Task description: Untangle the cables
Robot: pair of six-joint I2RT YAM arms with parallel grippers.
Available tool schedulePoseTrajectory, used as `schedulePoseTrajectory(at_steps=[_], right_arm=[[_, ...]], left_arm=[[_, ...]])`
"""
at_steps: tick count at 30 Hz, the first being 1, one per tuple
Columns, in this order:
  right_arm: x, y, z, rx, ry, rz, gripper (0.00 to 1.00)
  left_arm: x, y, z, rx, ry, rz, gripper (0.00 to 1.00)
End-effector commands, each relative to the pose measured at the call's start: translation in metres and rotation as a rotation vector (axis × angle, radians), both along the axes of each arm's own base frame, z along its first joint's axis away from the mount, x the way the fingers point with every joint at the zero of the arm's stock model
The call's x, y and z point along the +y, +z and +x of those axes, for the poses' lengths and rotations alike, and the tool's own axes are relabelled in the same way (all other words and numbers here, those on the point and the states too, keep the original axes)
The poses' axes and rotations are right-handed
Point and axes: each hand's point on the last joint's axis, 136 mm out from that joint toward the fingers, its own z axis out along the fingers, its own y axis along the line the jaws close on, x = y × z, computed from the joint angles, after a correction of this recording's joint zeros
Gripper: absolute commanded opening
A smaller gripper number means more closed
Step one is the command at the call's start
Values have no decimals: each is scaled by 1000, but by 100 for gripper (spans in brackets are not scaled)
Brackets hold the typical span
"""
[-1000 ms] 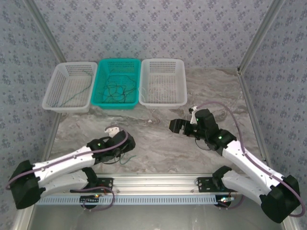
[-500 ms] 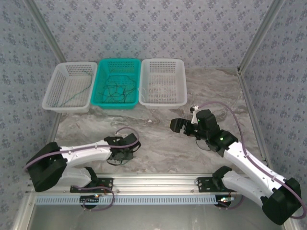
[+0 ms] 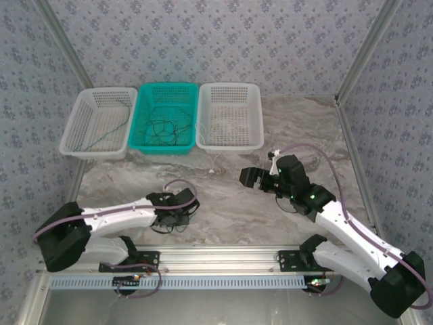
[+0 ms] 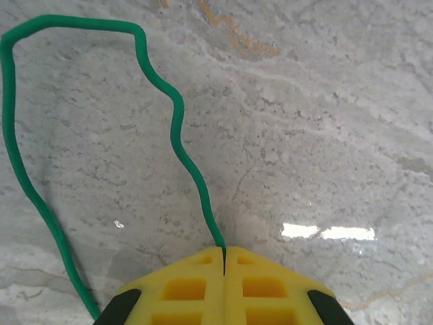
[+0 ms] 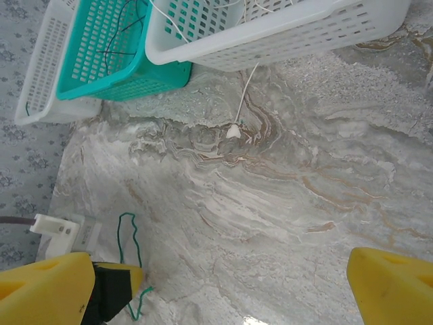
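Near edge, left side: left pincer (image 4: 224, 256) closed low over the surface (image 4: 325, 135), jaws pinching one end of a green cable (image 4: 177, 115). The cable runs straight away from the tips, wavers, then loops back along the pincer's left side; its long axis lies roughly along the pincer's reach. Left arm plainly nearer. Right pincer (image 3: 249, 177) hangs wide open and empty at mid-surface, well apart. Far edge: dark cables (image 3: 162, 127) lie tangled in the teal basket (image 3: 143, 95).
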Motion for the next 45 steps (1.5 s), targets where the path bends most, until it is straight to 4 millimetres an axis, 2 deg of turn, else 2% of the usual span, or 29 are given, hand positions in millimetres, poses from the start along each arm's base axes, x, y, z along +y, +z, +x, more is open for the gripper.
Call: schedulePoseTrajectory(at_steps=[1,5,11,14,18,22,25,29,33,36,39,41,43,45], right_arm=[[2,17,-1,-18,-5,29,98],[15,36,-9,-33,54,78,97],[59,57,-38,-106,290,95,94],[80,67,-51,-130,374,82,95],[96,77,-54,-198,403,60,96],[105,78,-52,-216,416,62,97],[108,72,-49,-202,417,40,97],[108,62,-47,-188,416,8,97],[104,58,-44,-197,400,-18,98],[101,57,-41,-205,392,-33,98],[98,55,-38,-201,378,-47,98],[95,52,-35,-193,359,-61,98],[94,50,-32,-192,345,-70,98],[93,50,-29,-196,324,-66,98]], left_arm=[[-2,13,3,-51,13,-63,0],[0,35,13,-130,31,-95,0],[14,98,50,-306,66,-146,0],[27,131,75,-385,93,-182,0],[51,181,110,-495,128,-175,0],[91,224,151,-584,210,-126,0],[125,246,186,-633,283,-122,0],[175,255,234,-643,384,-86,0],[222,246,285,-624,476,-101,0],[247,234,321,-605,510,-107,0],[264,231,346,-570,533,-84,1],[267,232,356,-554,530,-91,19],[269,239,357,-553,537,-85,46],[269,245,352,-562,557,-92,55]])
